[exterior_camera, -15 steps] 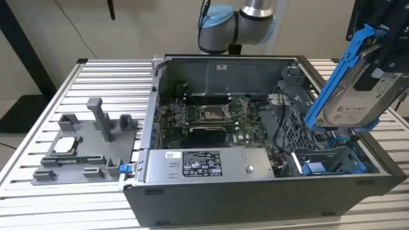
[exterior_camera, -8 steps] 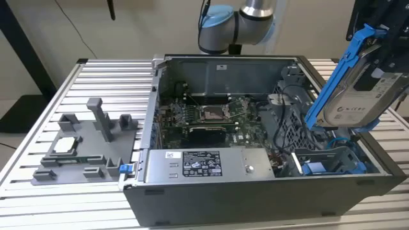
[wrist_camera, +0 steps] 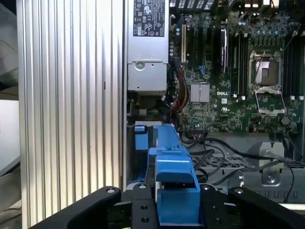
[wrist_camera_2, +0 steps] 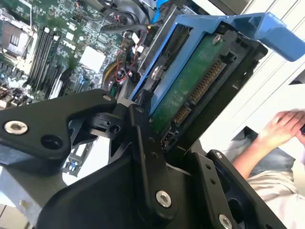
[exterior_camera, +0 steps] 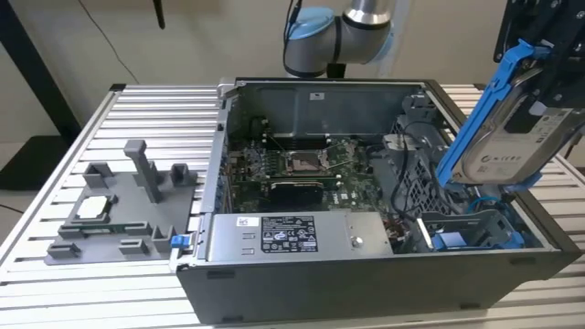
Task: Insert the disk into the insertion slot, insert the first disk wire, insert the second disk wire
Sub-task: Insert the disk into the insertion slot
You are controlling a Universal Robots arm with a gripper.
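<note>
Blue-framed disk (exterior_camera: 503, 137) hangs tilted above the insertion slot (exterior_camera: 470, 233), exterior view's right, near corner of case (exterior_camera: 366, 288); hand (wrist_camera_2: 176, 138) clamped on its carrier edges, seemingly. Likely stiff, fairly heavy; circuit board (wrist_camera_2: 190, 90) fragile, so grip the sides.

Black gripper (wrist_camera: 176, 217) clamping blue-framed disk (wrist_camera: 172, 164), motherboard (wrist_camera: 228, 86) beyond, grey power supply (wrist_camera: 147, 47) beside it, ribbed table (wrist_camera: 71, 95)

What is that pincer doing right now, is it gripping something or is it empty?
Pincer: closed on the disk, holding it tilted over the open computer case.
</note>
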